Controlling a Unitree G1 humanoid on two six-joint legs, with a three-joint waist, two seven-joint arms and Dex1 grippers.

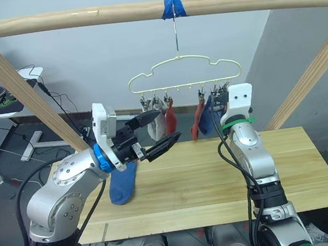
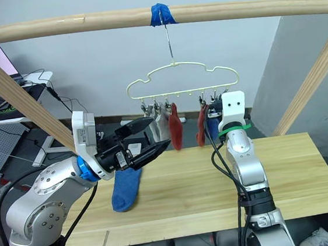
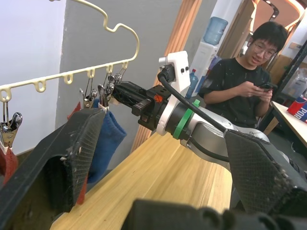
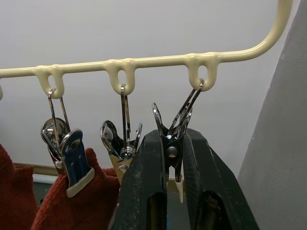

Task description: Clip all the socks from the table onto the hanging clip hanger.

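We find the thin pale yellow wire clip hanger [image 1: 185, 74] hanging by its hook from the round wooden pole [image 1: 82, 18], above the far edge of the light plank tabletop [image 1: 217, 182]. Grey, rust red and blue socks already hang from its clips; we make out about five, though they overlap and the count is not certain. One blue knit ankle sock [image 1: 123, 183] lies at the tabletop's left edge, partly behind the left arm. The right gripper [image 4: 168, 158] has its two black fingers pressed on the levers of the end metal clip [image 4: 175, 139] nearest the hanger's right bend. The left gripper [image 1: 156, 134] hovers above the tabletop with fingers spread and nothing between them. In our judgement the step is to keep that clip squeezed open while the left gripper fetches the blue sock, then feed the cuff well into the clip before easing off. The clip's mouth is hidden behind the right fingers, so we cannot confirm how wide it stands or whether it is empty.
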